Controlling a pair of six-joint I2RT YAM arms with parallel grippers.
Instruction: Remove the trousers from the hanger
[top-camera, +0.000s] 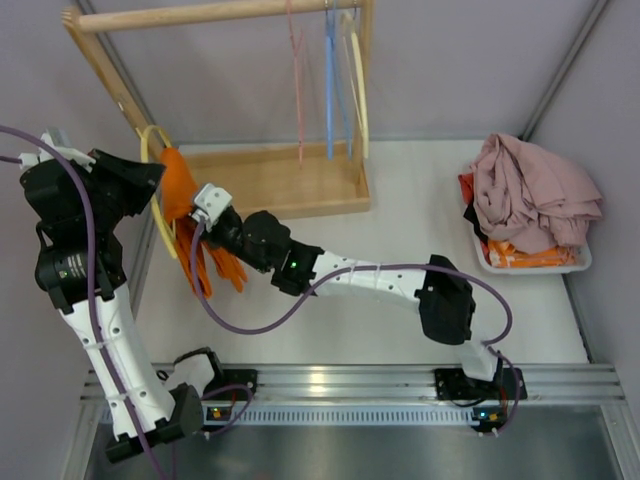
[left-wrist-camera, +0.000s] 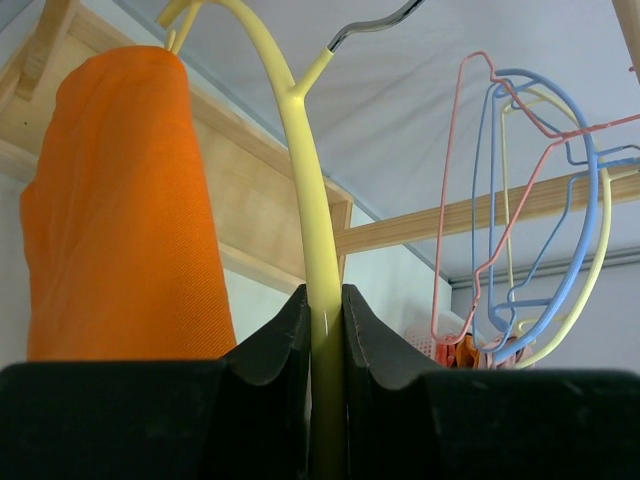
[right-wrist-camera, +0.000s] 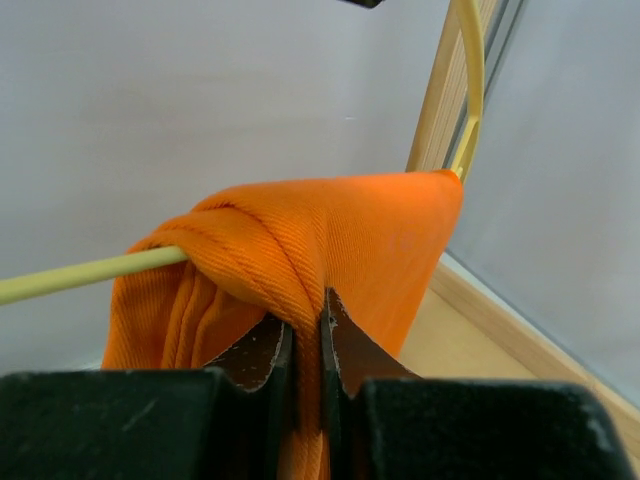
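Observation:
The bright orange trousers (top-camera: 190, 225) hang folded over the bar of a yellow hanger (top-camera: 152, 185) at the left, in front of the wooden rack. My left gripper (left-wrist-camera: 323, 330) is shut on the yellow hanger's stem (left-wrist-camera: 312, 230), with the orange trousers (left-wrist-camera: 120, 210) to its left. My right gripper (right-wrist-camera: 307, 335) is shut on a fold of the orange trousers (right-wrist-camera: 330, 240), which drape over the hanger's bar (right-wrist-camera: 80, 272). The dusty pink trousers (top-camera: 530, 190) lie heaped in the white basket at the right.
A wooden rack (top-camera: 270, 180) with a top rail (top-camera: 220, 12) holds pink (top-camera: 296, 80), blue (top-camera: 330, 80) and yellow (top-camera: 358, 90) empty hangers. A white basket (top-camera: 575, 262) at the right also holds orange cloth (top-camera: 530, 255). An aluminium rail (top-camera: 340, 380) runs along the near edge.

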